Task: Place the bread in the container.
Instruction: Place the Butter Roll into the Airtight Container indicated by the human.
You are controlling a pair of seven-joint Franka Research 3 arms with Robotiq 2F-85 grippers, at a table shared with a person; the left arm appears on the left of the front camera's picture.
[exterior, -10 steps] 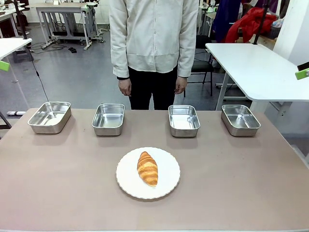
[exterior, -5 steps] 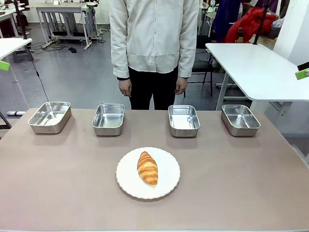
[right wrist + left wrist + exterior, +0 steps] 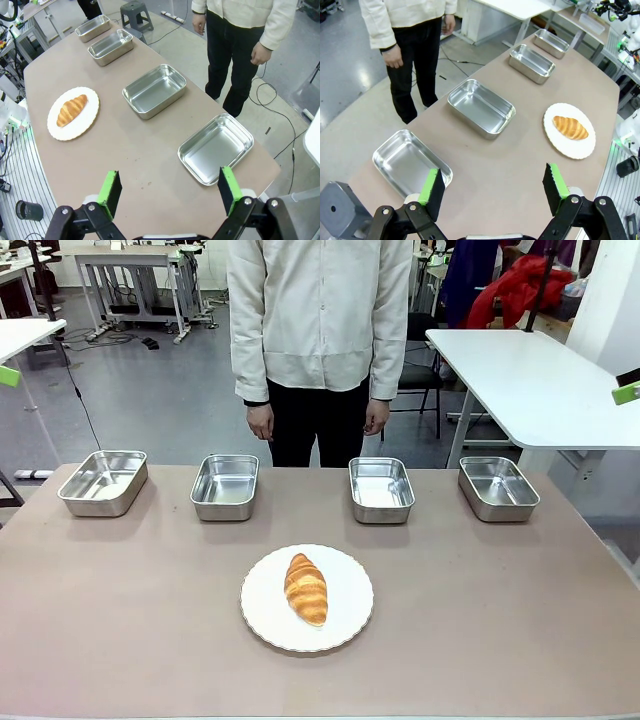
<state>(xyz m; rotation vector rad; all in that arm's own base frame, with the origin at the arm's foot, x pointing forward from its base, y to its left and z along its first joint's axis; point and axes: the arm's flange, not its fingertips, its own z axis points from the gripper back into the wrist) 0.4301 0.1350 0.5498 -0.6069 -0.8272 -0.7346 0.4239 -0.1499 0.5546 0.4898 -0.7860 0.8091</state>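
The bread, a golden-brown croissant, lies on a round white plate in the middle of the table. Along the far edge runs a row of several identical empty steel pans, from the leftmost pan to the rightmost pan. I cannot tell which of them is the container. My left gripper hangs open high over the table's left end, above the nearest pan, with the bread far off. My right gripper is open high over the right end, by a pan, also far from the bread.
A person stands at the far side behind the two middle pans, with both hands hanging at the sides. A white table stands off to the far right. Bare tabletop surrounds the plate on all sides.
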